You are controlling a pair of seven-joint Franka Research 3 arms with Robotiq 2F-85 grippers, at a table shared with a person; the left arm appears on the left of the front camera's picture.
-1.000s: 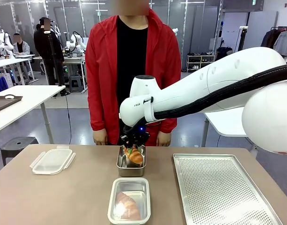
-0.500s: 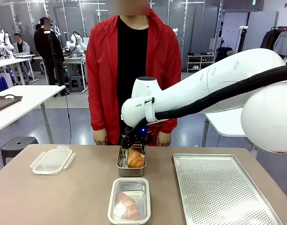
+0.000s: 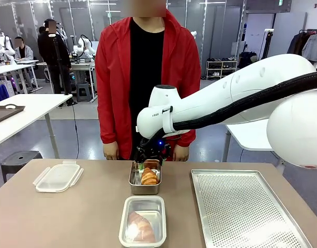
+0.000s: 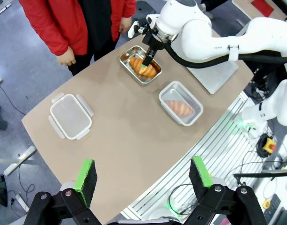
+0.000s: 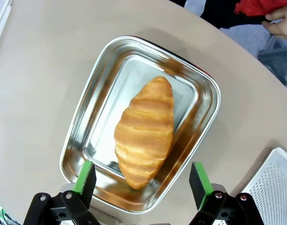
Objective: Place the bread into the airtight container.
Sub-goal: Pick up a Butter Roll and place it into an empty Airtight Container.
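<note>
**Open jaws over the croissant — a skewed grip could slip**

The right gripper [image 5: 142, 180] hangs wide open and empty above the croissant [image 5: 145, 130], which lies diagonally in the steel tray [image 5: 82, 126]. Closing off-centre could pinch a tapered end and drop it. The container [image 3: 142, 221], at 6 o'clock from the tray, already holds bread — room is hard to judge. The left gripper [image 4: 143, 178] is open, empty.

Setting: robotics lab, open-plan hall. We note further white work tables [image 3: 24, 106] past left edge of our brown table [image 3: 70, 217], with other people [image 3: 54, 54] standing and seated there. Grey floor [image 3: 70, 134], glass partition walls [image 3: 210, 26], shoe rack [image 3: 220, 67], clothes rail [image 3: 308, 44] at far right. Left wrist view: cabling [image 4: 190, 197] and emergency-stop button [image 4: 266, 143] below near edge of table.
</note>
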